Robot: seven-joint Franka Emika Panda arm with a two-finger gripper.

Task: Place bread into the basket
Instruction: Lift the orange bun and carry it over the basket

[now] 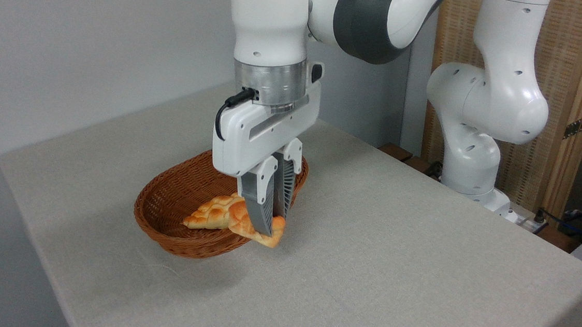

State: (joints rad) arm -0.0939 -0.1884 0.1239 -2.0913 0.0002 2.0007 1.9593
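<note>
Left of centre in the frame, we held the bun (245, 222) pinched in our gripper (271, 227), tilted over the basket's (164, 195) right rim, beside a loaf (209, 214) lying inside, on the table (393, 254).

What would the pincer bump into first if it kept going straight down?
Probably the basket. The pincer, shut on the bread, points down near the basket's right rim, so the bread would likely meet the rim or the table; depth is unclear.
</note>
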